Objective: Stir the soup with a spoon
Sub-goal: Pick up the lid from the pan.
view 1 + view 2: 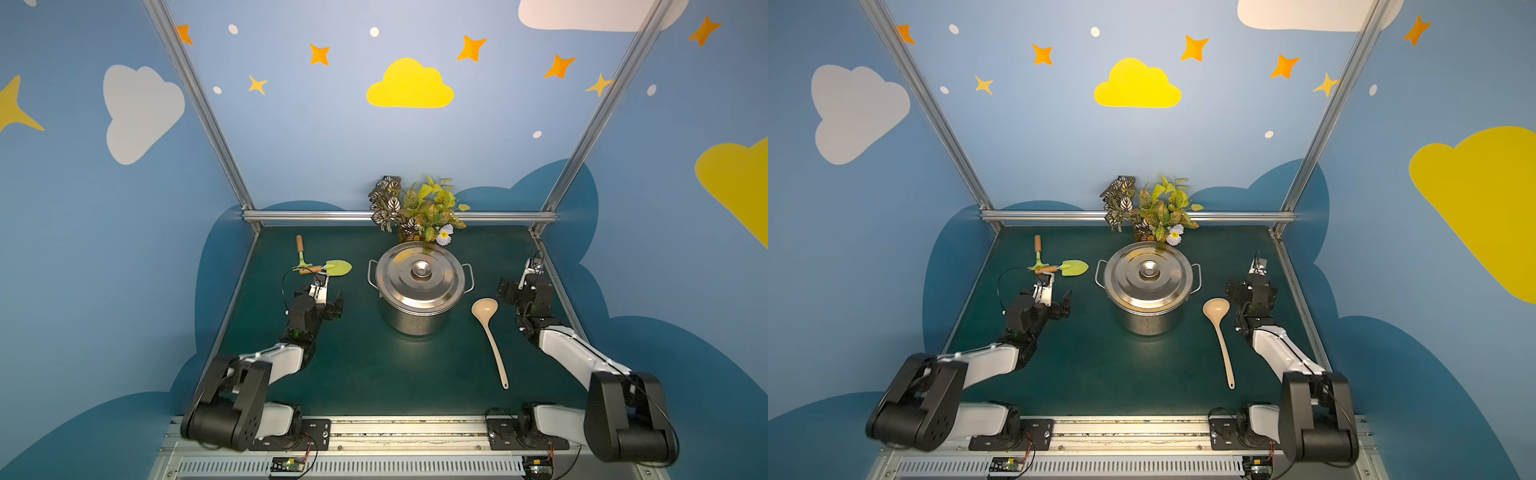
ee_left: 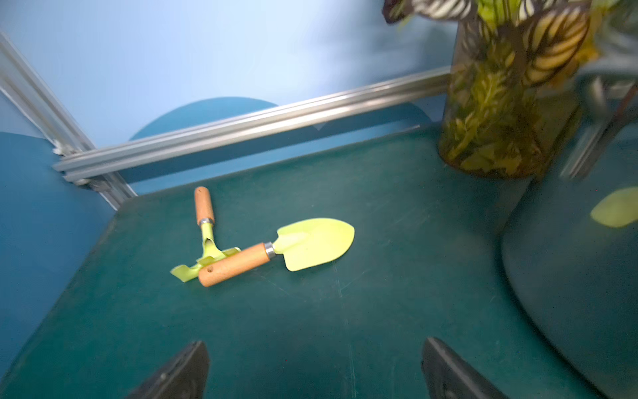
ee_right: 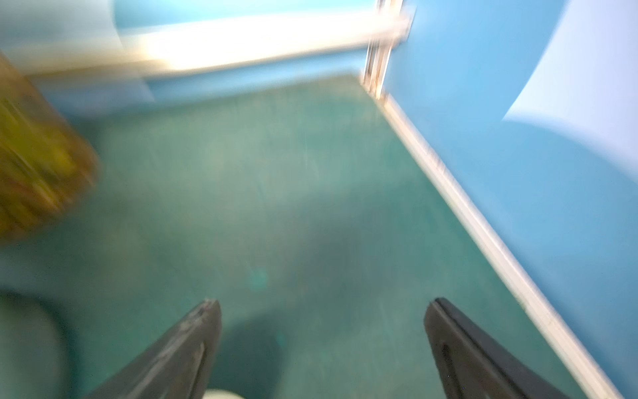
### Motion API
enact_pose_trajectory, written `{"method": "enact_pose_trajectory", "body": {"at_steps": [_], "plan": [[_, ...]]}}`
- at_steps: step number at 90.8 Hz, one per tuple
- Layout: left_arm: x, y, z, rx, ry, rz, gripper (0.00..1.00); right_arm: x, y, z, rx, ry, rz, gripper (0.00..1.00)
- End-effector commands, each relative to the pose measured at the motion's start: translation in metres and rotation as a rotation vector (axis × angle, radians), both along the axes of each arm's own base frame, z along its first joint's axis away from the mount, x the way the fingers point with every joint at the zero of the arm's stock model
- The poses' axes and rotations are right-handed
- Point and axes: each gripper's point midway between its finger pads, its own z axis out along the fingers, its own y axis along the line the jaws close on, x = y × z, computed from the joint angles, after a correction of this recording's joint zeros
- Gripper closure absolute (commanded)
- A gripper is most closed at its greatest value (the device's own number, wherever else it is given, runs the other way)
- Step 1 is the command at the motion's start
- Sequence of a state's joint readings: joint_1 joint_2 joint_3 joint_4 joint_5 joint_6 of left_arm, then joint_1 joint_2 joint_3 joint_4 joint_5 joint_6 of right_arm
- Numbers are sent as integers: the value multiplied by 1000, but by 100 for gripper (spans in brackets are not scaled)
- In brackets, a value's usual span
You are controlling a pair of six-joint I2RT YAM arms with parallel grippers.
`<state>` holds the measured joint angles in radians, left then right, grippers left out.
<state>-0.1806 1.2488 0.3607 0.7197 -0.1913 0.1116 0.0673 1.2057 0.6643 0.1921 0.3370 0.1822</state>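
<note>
Pot (image 1: pixel 415 320) interior out of sight under the lid (image 1: pixel 419 272); whole right wrist view a blur

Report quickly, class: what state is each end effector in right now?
Left end effector: open, holding nothing.
Right end effector: open, holding nothing.

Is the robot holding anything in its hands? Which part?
Nothing. The left gripper and right gripper are open and empty; the spoon lies on the table beside the pot.
</note>
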Motion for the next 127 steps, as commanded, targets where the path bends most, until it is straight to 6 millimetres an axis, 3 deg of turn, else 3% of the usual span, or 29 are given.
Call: {"method": "enact_pose_trajectory", "body": {"at_steps": [1,8,15,21,28,43,50,67,88,104,127], "plan": [[-11,24,42,-50,32,147,0,-29,-9,26,112,65,-112,2],[-30,44,76,-285,59,312,0,-42,-12,47,239,35,-181,2],[-60,56,83,-536,148,440,0,-58,-17,51,393,40,-243,2],[-72,58,94,-700,136,455,0,-61,0,61,496,38,-134,2],[-70,36,113,-741,137,310,0,-71,6,71,516,36,-82,2],[-75,-13,120,-660,359,182,0,-89,17,81,487,80,-8,2],[-80,-36,130,-579,374,119,0,-93,23,77,490,130,11,2],[-87,-117,143,-440,528,-136,0,-96,34,68,486,197,40,2],[-77,-191,141,-239,651,-251,0,-96,41,53,476,251,44,2],[-60,-240,126,-112,750,-310,0,-100,44,36,463,304,39,2],[-37,-276,101,15,827,-288,0,-102,45,23,455,345,37,2]]}}
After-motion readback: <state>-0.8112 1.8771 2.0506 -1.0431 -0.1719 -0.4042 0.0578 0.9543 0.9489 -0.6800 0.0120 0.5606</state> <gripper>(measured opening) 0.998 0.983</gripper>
